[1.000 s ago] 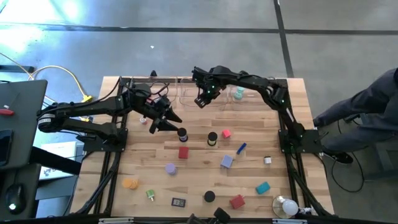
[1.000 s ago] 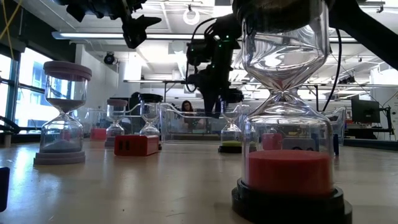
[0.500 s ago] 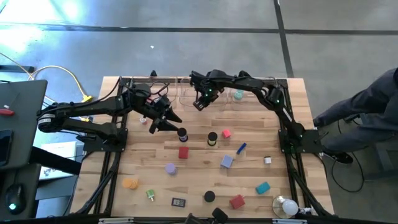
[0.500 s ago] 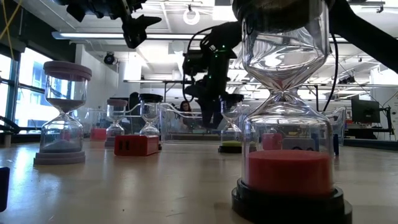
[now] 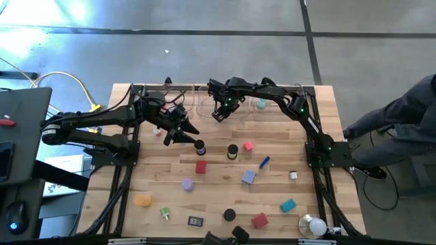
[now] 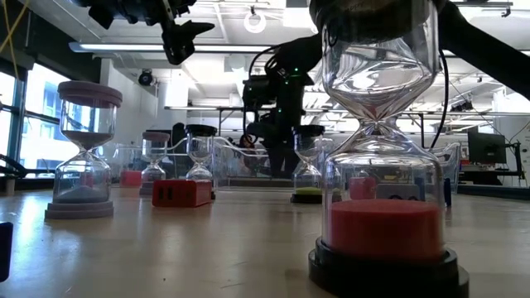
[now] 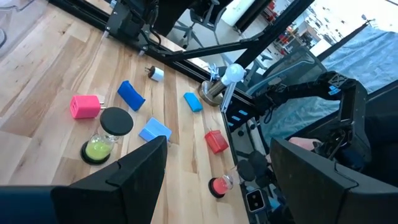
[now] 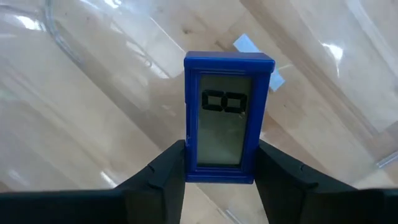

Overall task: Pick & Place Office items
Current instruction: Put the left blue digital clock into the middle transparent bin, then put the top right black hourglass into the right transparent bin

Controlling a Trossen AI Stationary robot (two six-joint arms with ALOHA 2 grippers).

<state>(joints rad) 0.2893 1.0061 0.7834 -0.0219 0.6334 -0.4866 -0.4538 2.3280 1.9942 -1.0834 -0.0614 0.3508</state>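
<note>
Right gripper [image 8: 219, 177] clasps a blue timer [image 8: 226, 116] — grey screen reading "00" — upright

Blue digital timer [image 8: 228, 117] between jaws

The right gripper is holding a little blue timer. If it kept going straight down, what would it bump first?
Probably the floor of the clear tray beneath it. The right gripper holds the blue timer over it; depth is unclear.
</note>
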